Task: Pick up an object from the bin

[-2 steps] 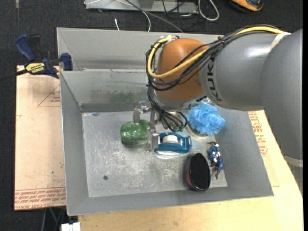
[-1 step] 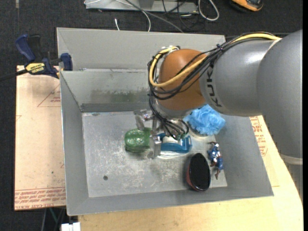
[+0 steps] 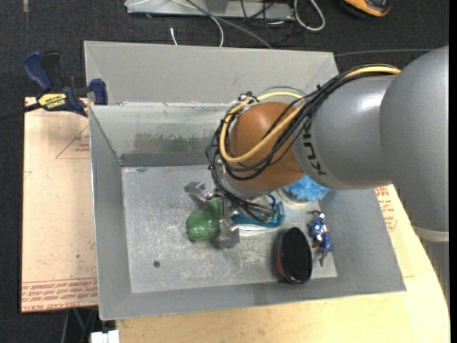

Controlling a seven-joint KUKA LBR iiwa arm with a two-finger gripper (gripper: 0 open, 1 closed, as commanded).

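My gripper [image 3: 212,213] is low in the middle of the bin, under the arm's orange cover. One metal fingertip [image 3: 196,190] shows at the upper left and the other [image 3: 228,236] at the lower right. They stand open on either side of a green rounded soft thing [image 3: 201,224] that lies on the bin floor. A flat blue-and-white thing [image 3: 258,217] lies just right of the gripper, partly hidden by it.
A black oval thing with a red rim [image 3: 293,255] lies toward the front right. A small blue figure [image 3: 318,235] is beside it. A crumpled light-blue thing [image 3: 308,189] lies under the arm at the right. The bin's left half has bare floor.
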